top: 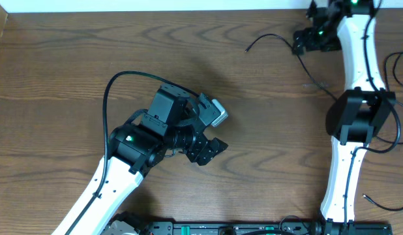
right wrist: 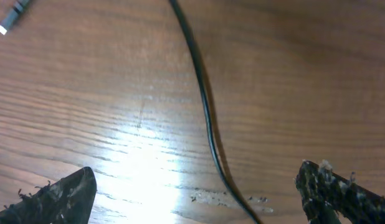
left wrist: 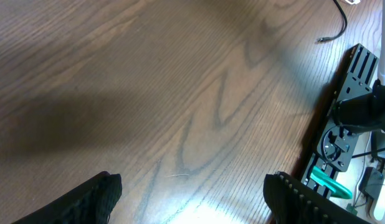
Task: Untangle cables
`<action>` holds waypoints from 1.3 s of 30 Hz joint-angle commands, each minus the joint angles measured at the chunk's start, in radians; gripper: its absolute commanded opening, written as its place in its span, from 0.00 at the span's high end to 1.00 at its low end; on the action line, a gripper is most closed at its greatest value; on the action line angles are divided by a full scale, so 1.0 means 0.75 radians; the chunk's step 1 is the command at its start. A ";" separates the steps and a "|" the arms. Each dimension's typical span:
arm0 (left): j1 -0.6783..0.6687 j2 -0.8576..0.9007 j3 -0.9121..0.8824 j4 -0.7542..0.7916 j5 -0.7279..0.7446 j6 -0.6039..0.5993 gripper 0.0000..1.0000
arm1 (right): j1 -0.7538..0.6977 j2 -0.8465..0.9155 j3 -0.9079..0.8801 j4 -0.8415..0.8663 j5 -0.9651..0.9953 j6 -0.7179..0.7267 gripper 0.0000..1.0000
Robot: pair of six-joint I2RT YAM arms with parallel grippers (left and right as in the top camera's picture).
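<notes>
A thin black cable (top: pixel 267 37) lies on the wooden table at the back right. It runs from a free end at its left, under my right gripper (top: pixel 304 40), and on towards the right arm. In the right wrist view the same cable (right wrist: pixel 205 112) runs on the table between the open jaws of my right gripper (right wrist: pixel 195 193), touching neither. A small plug end (right wrist: pixel 9 18) lies at the top left there. My left gripper (top: pixel 214 130) is open and empty over bare wood in the middle (left wrist: pixel 192 199). Another black cable end (left wrist: pixel 336 28) lies far ahead of it.
More thin black cable (top: pixel 384 203) lies by the right arm's base, and a loop (top: pixel 392 65) at the right edge. A black equipment rail (top: pixel 253 228) lines the front edge and shows in the left wrist view (left wrist: pixel 348 99). The left arm's own cable (top: pixel 109 91) arcs over the table.
</notes>
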 commanded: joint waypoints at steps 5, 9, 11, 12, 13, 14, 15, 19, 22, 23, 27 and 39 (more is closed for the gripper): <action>-0.003 -0.014 0.014 -0.005 -0.017 0.023 0.21 | -0.017 -0.004 -0.102 -0.050 0.187 0.044 0.04; -0.003 -0.014 0.014 -0.005 -0.017 0.022 0.21 | -0.035 -0.004 -0.180 -0.028 0.201 0.043 0.07; -0.003 -0.014 0.014 -0.005 -0.016 0.022 0.21 | -0.045 -0.004 -0.221 -0.009 0.200 0.035 0.10; -0.003 -0.014 0.014 -0.005 -0.014 0.022 0.21 | -0.049 -0.004 -0.241 0.002 0.197 0.024 0.11; -0.003 -0.014 0.014 -0.004 -0.009 0.022 0.21 | -0.051 -0.004 -0.256 0.008 0.197 0.016 0.12; -0.003 -0.014 0.014 -0.004 -0.004 0.022 0.21 | -0.053 -0.004 -0.274 0.015 0.195 0.007 0.12; -0.003 -0.014 0.014 -0.004 -0.002 0.022 0.21 | -0.053 -0.004 -0.288 0.019 0.196 0.003 0.13; -0.003 -0.014 0.014 -0.004 -0.002 0.007 0.21 | -0.055 -0.004 -0.340 0.051 0.196 -0.007 0.21; -0.003 -0.014 0.014 -0.003 0.027 0.007 0.21 | -0.057 -0.004 -0.380 0.071 0.197 -0.017 0.28; -0.003 -0.015 0.014 -0.004 0.030 0.007 0.21 | -0.057 -0.004 -0.390 0.074 0.203 -0.023 0.30; -0.003 -0.015 0.014 -0.004 0.029 0.007 0.21 | -0.056 -0.004 -0.403 0.076 0.227 -0.039 0.41; -0.003 -0.015 0.014 -0.004 0.028 0.008 0.21 | -0.056 -0.004 -0.465 0.099 0.241 -0.085 0.56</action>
